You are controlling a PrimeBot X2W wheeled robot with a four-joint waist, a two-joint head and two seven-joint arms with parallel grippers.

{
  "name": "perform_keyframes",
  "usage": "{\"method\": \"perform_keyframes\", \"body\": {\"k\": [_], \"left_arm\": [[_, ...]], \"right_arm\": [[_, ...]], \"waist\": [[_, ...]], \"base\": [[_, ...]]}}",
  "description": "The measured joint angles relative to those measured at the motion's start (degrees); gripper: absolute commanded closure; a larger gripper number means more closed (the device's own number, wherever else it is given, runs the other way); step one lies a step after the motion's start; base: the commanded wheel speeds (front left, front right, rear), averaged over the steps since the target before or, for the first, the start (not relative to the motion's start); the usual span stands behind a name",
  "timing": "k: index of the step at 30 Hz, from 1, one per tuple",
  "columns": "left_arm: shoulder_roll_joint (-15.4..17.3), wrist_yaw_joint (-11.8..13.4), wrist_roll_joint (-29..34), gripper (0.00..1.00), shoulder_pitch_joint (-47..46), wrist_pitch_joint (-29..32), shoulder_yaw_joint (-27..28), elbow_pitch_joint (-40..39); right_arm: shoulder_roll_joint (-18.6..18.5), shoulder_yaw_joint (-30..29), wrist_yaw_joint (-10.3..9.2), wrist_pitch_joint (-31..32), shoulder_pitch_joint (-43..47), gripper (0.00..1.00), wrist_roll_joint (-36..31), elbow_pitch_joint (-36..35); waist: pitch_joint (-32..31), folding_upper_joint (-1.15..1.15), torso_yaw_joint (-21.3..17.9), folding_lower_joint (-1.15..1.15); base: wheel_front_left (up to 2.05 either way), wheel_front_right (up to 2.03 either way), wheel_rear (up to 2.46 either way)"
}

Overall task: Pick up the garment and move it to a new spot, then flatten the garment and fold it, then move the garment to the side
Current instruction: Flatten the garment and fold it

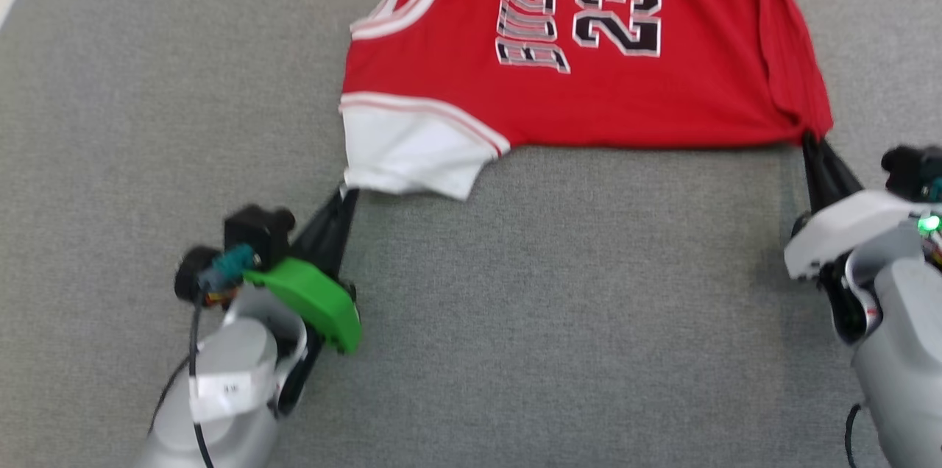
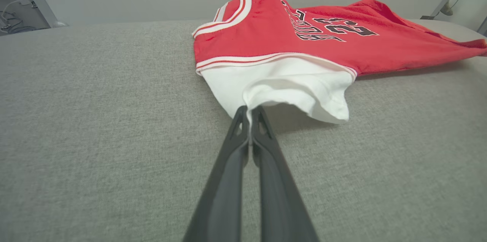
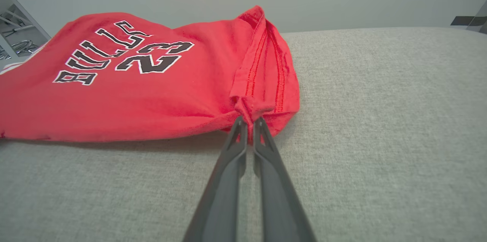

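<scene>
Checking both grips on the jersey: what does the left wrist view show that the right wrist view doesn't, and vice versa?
Left wrist view: the left tool shut on the white sleeve, and the striped neckline. Right wrist view: the right tool shut on the bunched red hem corner, its stitching clear. Both: the garment with its BULLS 23 print and the grey cloth surface.

Grey surface (image 1: 559, 321) bare at 5–7 o'clock of garment (image 1: 589, 100): wide lane. Also bare at 9 o'clock. In the way: left gripper (image 1: 351, 193) at 8, right gripper (image 1: 809, 138) at 4, both touching the cloth edge.
</scene>
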Motion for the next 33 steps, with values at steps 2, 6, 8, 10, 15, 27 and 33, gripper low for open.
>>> {"method": "perform_keyframes", "body": {"k": [2,6,8,10,15,27,33], "left_arm": [[0.94,0.00,-0.27,1.00,2.27,0.00,-2.05,0.18],[3.12,0.00,-2.61,1.00,6.77,0.00,-3.72,0.23],[4.28,0.00,-3.54,1.00,8.57,0.00,-4.86,-0.07],[5.54,0.00,-4.83,1.00,10.49,0.02,-6.76,-1.10],[8.47,-0.01,-6.67,1.00,14.34,0.18,-10.57,-2.99],[15.34,-0.01,-15.32,1.00,25.42,5.57,-16.66,-12.88],[20.12,-0.01,-20.24,1.00,29.56,9.72,-19.97,-20.45]], "right_arm": [[0.03,0.22,0.00,0.00,2.26,1.00,1.55,0.34],[0.24,0.80,0.00,0.03,5.95,1.00,5.36,0.48],[0.22,1.46,0.00,0.12,7.60,1.00,7.36,0.20],[0.20,2.27,0.00,0.83,9.55,1.00,9.64,-0.14],[-0.70,3.97,0.00,2.15,14.75,1.00,15.13,-2.24],[-6.41,5.05,0.00,8.47,30.26,1.00,22.19,-11.76],[-8.55,3.27,0.00,11.68,37.18,1.00,22.32,-18.00]], "waist": [[-1.71,0.00,0.13,0.00],[-4.97,0.00,0.33,0.00],[-6.38,0.00,0.41,0.00],[-7.87,0.00,0.50,0.00],[-11.16,0.00,0.67,0.00],[-18.72,0.00,0.39,0.00],[-20.51,0.00,0.23,0.00]], "base": [[0.00,0.00,0.00],[0.00,0.00,0.00],[0.00,0.00,0.00],[0.00,0.00,0.00],[0.00,0.00,0.00],[0.00,0.00,0.00],[0.00,0.00,0.00]]}}
